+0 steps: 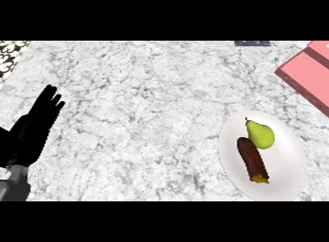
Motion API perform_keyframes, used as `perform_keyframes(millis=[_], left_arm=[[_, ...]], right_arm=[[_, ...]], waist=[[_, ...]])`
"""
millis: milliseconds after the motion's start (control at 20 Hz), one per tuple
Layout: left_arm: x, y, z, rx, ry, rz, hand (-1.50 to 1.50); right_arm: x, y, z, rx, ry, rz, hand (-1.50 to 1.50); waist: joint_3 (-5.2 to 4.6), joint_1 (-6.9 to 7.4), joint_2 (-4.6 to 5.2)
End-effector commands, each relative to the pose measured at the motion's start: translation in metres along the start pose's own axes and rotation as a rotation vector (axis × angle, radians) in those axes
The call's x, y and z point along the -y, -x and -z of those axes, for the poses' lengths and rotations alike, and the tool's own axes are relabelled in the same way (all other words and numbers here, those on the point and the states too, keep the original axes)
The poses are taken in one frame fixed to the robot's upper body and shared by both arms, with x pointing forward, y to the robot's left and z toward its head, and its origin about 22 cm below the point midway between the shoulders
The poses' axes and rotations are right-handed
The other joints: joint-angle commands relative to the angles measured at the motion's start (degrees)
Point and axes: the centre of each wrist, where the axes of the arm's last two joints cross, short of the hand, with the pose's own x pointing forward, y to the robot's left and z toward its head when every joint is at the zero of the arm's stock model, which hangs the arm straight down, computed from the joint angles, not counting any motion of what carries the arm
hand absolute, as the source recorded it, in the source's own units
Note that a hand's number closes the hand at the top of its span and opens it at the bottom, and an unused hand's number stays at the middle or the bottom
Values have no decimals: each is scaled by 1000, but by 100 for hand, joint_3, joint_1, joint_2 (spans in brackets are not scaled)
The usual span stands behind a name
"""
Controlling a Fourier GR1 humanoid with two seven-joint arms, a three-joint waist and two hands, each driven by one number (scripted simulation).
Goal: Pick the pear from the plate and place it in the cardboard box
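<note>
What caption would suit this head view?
Pear beside a brown vegetable on a white plate; pink box upper right; left hand rests open.

From my seat at the controls, the counter (146, 118) fills the view. At the right, toward the near edge, a plate (286, 165) rests on it. On that plate lies the pear (260, 134), on the far part, stem pointing away from me. Just beside it and nearer to me lies a long brown food item (253, 160) that I cannot identify, its far end touching or nearly touching the pear. Behind the plate, at the far right corner, sits the box (319, 75), running out of view. Well apart, at the left edge, my left hand (33, 125) rests with fingers up.
</note>
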Motion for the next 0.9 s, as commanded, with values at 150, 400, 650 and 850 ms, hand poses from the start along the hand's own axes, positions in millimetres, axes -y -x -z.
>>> perform_keyframes(millis=[150, 400, 650, 850], left_arm=[[1, -13, -5, -4, 25, -6, 0], [-14, -9, -5, -17, -10, -5, 0], [-33, -14, -16, -20, -6, -15, 0], [-17, -19, -11, -28, -27, -4, 0]], right_arm=[[10, -18, 7, -66, -402, -349, -150], [7, -2, -9, -171, -573, -474, -150], [-12, 19, -3, -241, -632, -506, -150], [-9, 31, -11, -310, -677, -469, -150]], waist=[[-15, 40, -25], [-34, -32, -13], [-43, -104, -49], [-42, -142, -54]])
